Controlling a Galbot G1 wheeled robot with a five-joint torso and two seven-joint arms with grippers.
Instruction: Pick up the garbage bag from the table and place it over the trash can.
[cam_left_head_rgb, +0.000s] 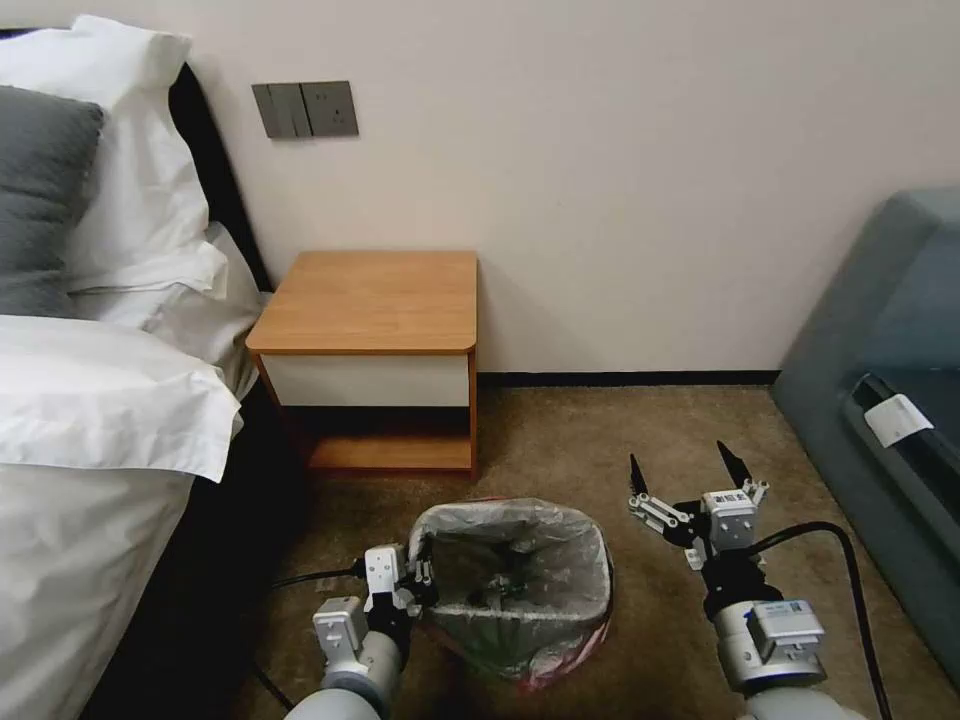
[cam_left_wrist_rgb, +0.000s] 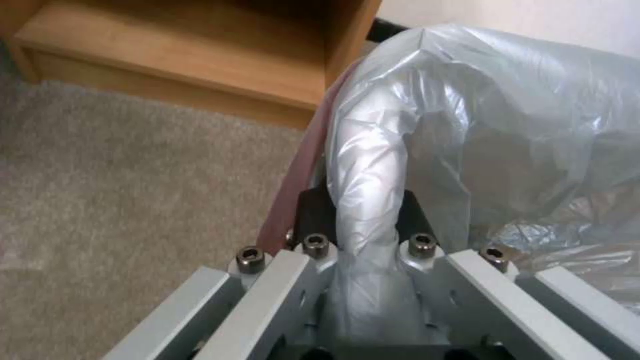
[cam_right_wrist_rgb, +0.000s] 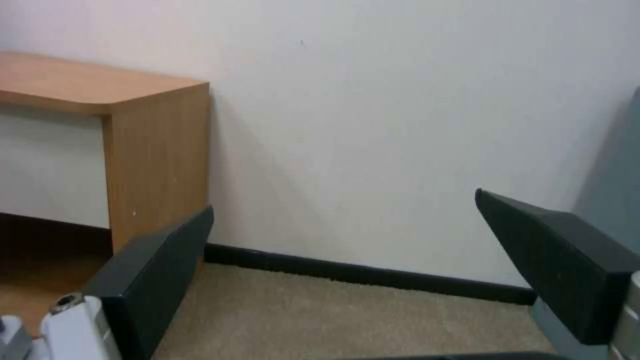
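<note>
Crinkly grey plastic is what the left gripper (cam_left_head_rgb: 418, 578) has its fingers pinched on, low in the middle of the head view: it's clamped onto the bin's left rim with the garbage bag (cam_left_head_rgb: 520, 570) wrapped over it. In the left wrist view the bag-covered rim (cam_left_wrist_rgb: 370, 190) runs straight between the dark pads (cam_left_wrist_rgb: 313, 210), with the pinkish-red edge (cam_left_wrist_rgb: 293, 185) hanging down the outside.

So the bag is already draped over the trash can (cam_left_head_rgb: 470, 612), which sits on the carpet (cam_left_head_rgb: 600, 440) at bottom centre, in front of the table (cam_left_head_rgb: 370, 300) in the middle of the frame. It looks a bit saggy on the near side, and some red edge pokes out at the lower right of the bin.

Right gripper (cam_left_head_rgb: 690, 468) hangs over the carpet just right of the bin, fingers spread wide, holding nothing.

My take: it's the final seating step. Tug that rim down evenly, don't yank or the thin plastic tears, then let go gently so the bin doesn't tip.
</note>
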